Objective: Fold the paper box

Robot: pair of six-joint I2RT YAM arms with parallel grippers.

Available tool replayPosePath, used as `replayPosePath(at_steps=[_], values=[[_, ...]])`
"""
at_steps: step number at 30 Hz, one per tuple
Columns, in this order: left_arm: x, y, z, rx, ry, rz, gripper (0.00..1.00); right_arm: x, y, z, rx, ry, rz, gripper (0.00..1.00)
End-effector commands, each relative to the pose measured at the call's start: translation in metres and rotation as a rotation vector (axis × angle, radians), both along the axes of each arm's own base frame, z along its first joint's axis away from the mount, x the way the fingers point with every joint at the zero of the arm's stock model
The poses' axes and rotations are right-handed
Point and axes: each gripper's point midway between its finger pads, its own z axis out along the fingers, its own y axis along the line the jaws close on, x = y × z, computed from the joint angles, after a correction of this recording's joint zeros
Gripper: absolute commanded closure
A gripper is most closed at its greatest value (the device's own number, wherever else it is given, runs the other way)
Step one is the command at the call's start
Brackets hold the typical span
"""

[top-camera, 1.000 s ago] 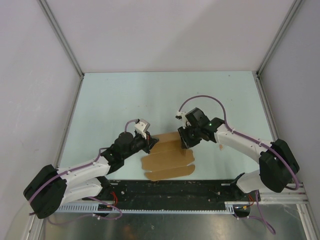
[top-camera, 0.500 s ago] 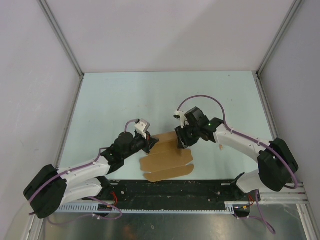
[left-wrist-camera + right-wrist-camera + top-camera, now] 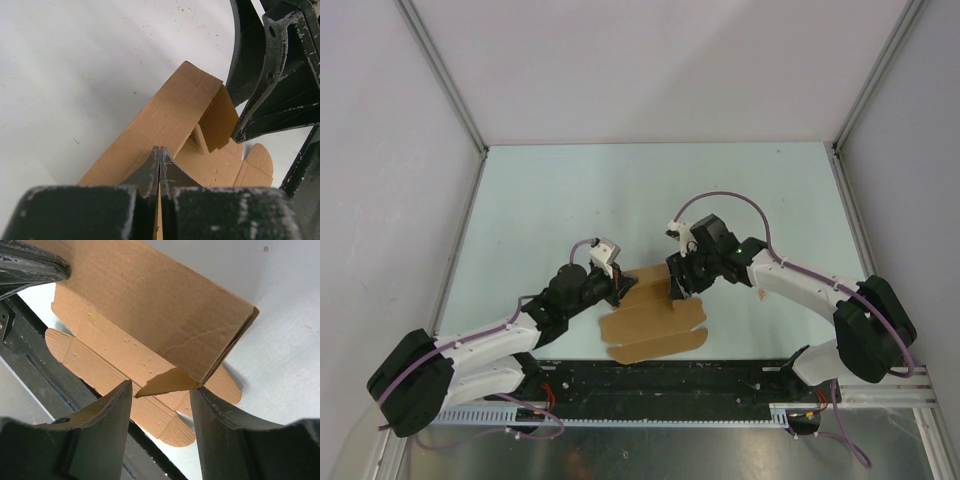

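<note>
Right hand agape, paper box flap between

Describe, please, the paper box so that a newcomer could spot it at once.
Look at the near edge of the pale table. The paper box lies there, a flat sheet with its far panel raised, pinched by the left gripper. It is the only brown cardboard thing.
</note>
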Motion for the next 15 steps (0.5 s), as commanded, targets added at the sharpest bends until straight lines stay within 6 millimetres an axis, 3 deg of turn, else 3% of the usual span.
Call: replayPosePath(at_steps=[1,15], values=[[-0.004,-0.004,0.003,-0.014,-0.003,-0.028,1.0,0.002,0.007,0.006,0.067,0.001,-0.001,0.44],[-0.004,-0.004,0.002,-0.014,-0.003,-0.026,1.0,0.009,0.009,0.019,0.218,-0.001,-0.049,0.4]])
